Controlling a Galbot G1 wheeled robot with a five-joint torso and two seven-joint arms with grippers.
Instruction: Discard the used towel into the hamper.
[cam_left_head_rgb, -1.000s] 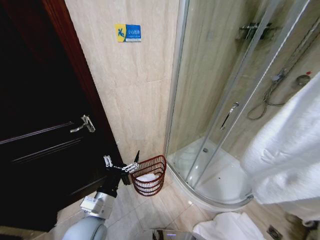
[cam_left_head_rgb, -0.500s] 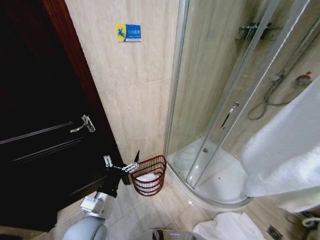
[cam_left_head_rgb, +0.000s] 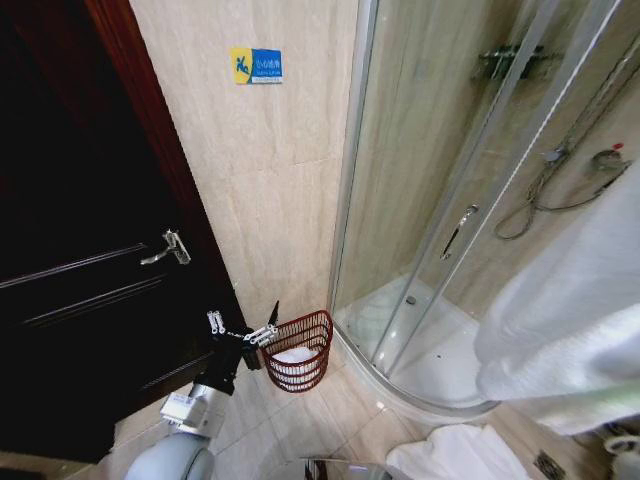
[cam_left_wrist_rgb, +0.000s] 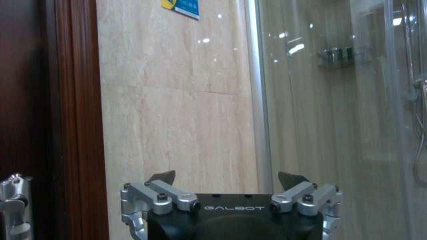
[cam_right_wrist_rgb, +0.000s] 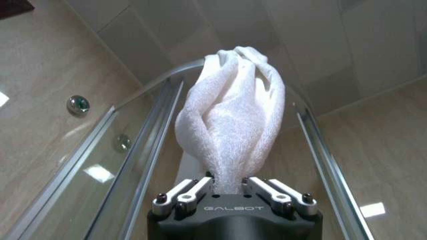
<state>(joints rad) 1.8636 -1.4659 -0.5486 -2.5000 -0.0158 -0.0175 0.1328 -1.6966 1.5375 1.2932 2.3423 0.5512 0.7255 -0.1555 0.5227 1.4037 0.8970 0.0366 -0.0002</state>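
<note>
Right gripper (cam_right_wrist_rgb: 227, 187) clamps fluffy white terry towel (cam_right_wrist_rgb: 230, 125), bunched. Left gripper (cam_left_wrist_rgb: 227, 182) wide, beside round red-brown wire hamper (cam_left_head_rgb: 297, 350). Towel edge lower than before.

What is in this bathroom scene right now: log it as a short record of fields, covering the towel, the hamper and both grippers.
towel: white terry-cloth towel, bunched, clamped in the right gripper; it hangs large at the right of the head view
hamper: small round reddish-brown wire hamper on the tiled floor by the glass shower enclosure; something white lies inside
left gripper: left gripper open, empty, beside the hamper's rim, near the dark wooden door
task state: towel not yet in hamper
</note>
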